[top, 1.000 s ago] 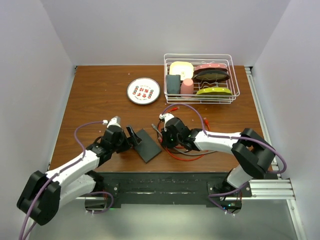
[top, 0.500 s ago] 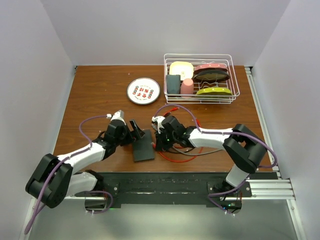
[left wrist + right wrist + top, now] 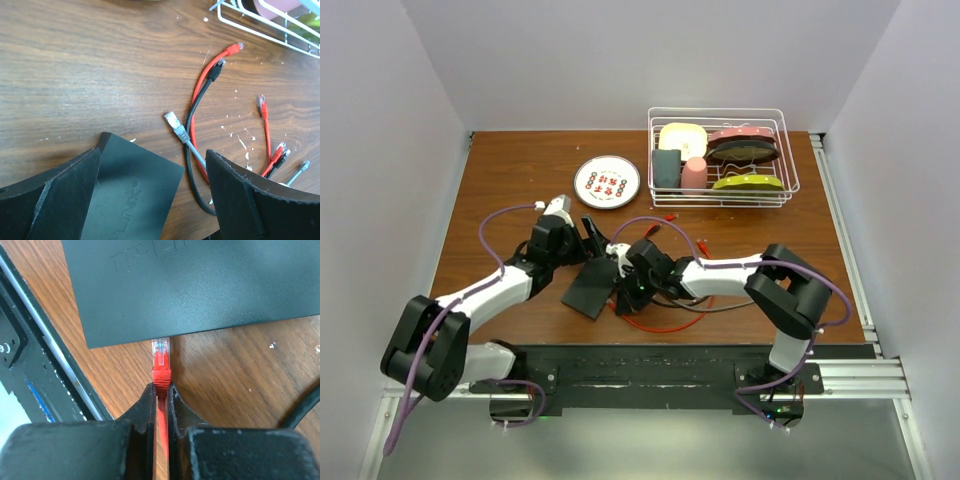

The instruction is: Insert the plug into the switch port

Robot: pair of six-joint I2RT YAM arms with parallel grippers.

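Note:
The switch (image 3: 590, 288), a flat dark-grey box, lies on the table near the front edge. My left gripper (image 3: 594, 240) is open, and its fingers (image 3: 55, 200) stand wide on either side of the switch's far corner (image 3: 132, 197). My right gripper (image 3: 160, 389) is shut on the boot of the red plug (image 3: 161, 357). The plug's clear tip reaches the switch's long edge (image 3: 200, 285) and points straight at it. The sockets themselves are hidden in every view. From above, my right gripper (image 3: 623, 290) sits against the switch's right side.
Loose red (image 3: 200, 95), black (image 3: 192, 120) and grey (image 3: 182, 135) cables lie to the right of the switch. A round white plate (image 3: 607, 181) and a wire dish rack (image 3: 723, 155) stand further back. The black front rail (image 3: 30, 365) runs close beside the plug.
The switch has turned and slid left. My left gripper has shifted slightly right and towards the back of the table, over its far corner. My right gripper has followed left with the plug.

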